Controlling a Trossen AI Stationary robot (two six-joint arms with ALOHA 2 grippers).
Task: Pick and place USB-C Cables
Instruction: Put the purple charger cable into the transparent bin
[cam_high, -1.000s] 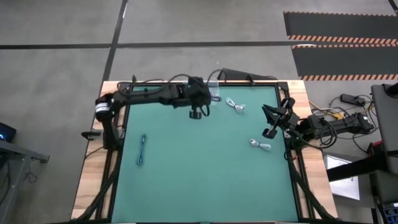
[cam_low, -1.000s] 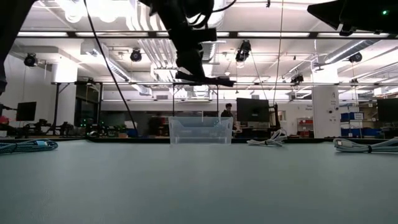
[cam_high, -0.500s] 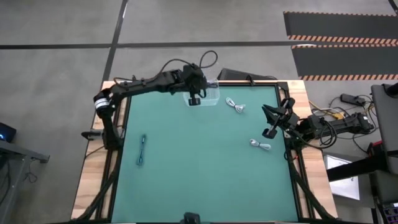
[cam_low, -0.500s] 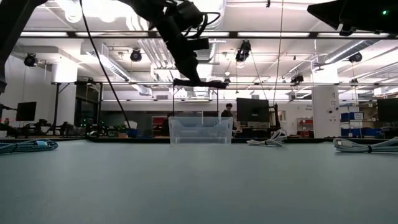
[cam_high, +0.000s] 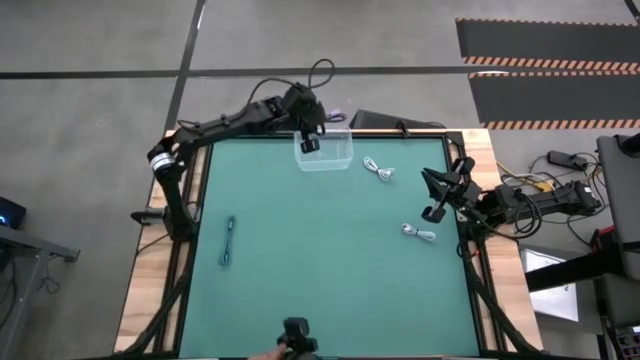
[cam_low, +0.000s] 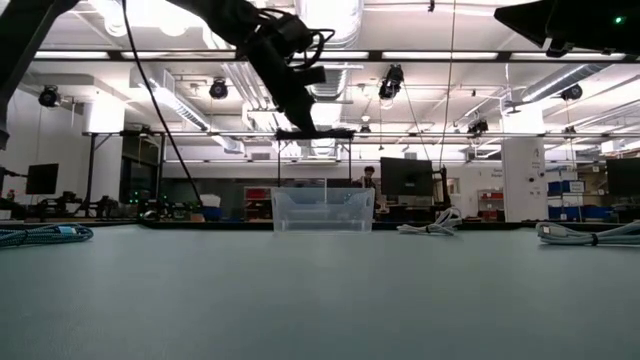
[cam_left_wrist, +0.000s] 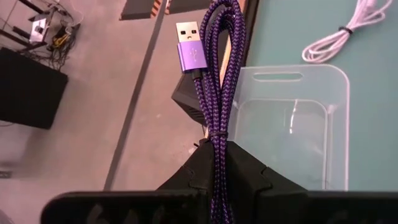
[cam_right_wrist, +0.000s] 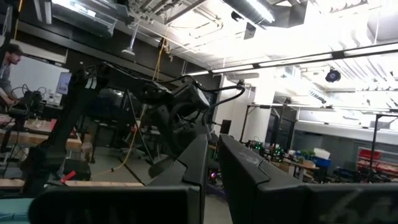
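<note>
Your left pincer (cam_left_wrist: 214, 146) grips the purple cable (cam_left_wrist: 214, 68) above the empty bin (cam_high: 325, 150) at 12 o'clock; right pincer (cam_high: 432, 196) clenched, idle. Teal cable (cam_high: 229, 241) and two white cables (cam_high: 378, 169) wait on the table (cam_high: 320, 270).

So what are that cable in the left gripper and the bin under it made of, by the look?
Purple cable: braided fabric sleeve, woven pattern visible, with a glossy purple, probably metal plug shell. Bin: clear, smooth, likely plastic; the mat shows through. The left gripper is shut on the cable.

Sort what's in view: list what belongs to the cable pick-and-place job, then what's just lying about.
Job:
purple cable, held in the left gripper
clear bin
two white cables
teal cable

Lying about:
black box behind the table
cords and gear on the floor
</note>
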